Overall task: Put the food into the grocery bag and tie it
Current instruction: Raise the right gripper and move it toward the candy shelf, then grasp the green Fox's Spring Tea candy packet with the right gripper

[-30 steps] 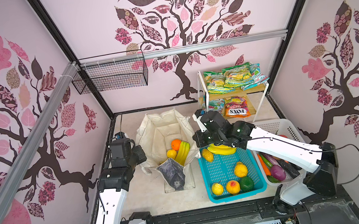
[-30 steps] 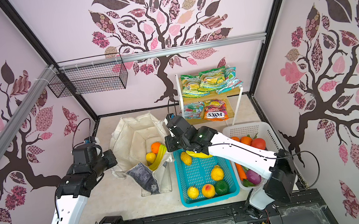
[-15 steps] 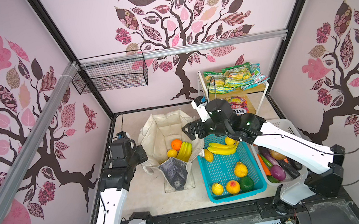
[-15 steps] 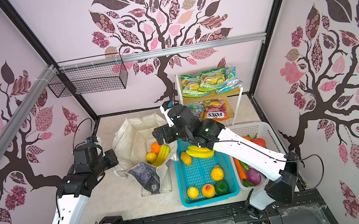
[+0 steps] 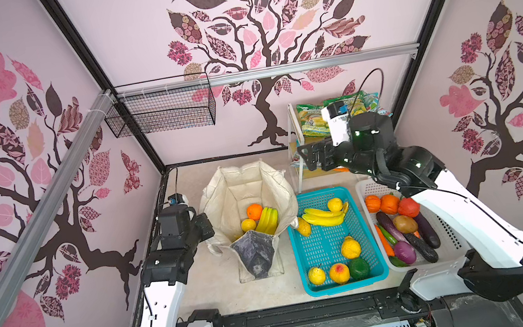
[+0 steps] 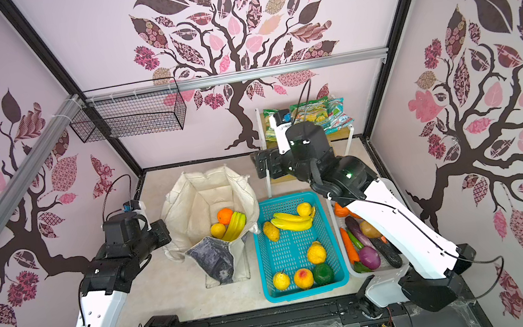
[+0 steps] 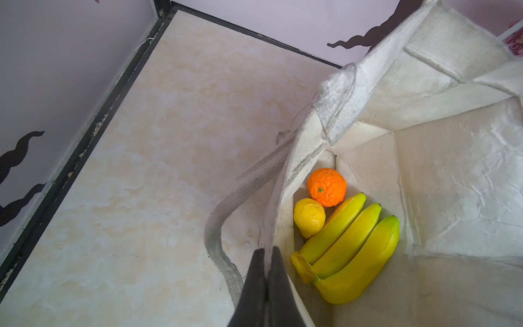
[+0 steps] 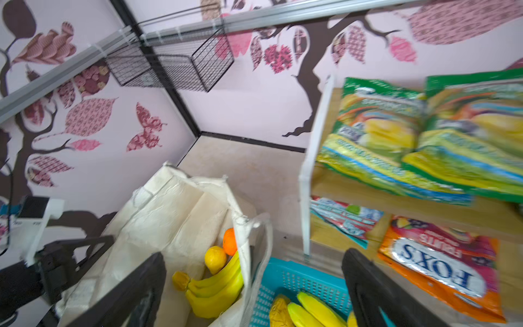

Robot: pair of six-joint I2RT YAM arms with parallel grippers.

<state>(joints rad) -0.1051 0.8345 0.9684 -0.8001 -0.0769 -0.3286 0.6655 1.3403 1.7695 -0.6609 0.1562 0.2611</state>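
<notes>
— Canvas grocery bag (image 5: 246, 187): where is it shown?
— It is shown standing open on the table (image 5: 209, 295), just beside the teal basket (image 5: 338, 286); a banana bunch (image 7: 348, 249), an orange (image 7: 327, 186) and a yellow fruit (image 7: 309, 216) are seen lying inside.
— How are the grippers depicted?
— The left gripper (image 7: 266, 271) is clenched on the bag's rim fabric, beside a strap handle (image 7: 243, 184). The right gripper (image 8: 252, 263) is spread wide and nothing is grasped by it; it is positioned aloft near the shelf (image 8: 307, 175), where green snack packets (image 8: 396, 136) are stacked. A second banana bunch (image 5: 324, 216) is seen in the teal basket, and vegetables (image 5: 404, 224) are gathered in the white basket (image 5: 452, 260)
</notes>
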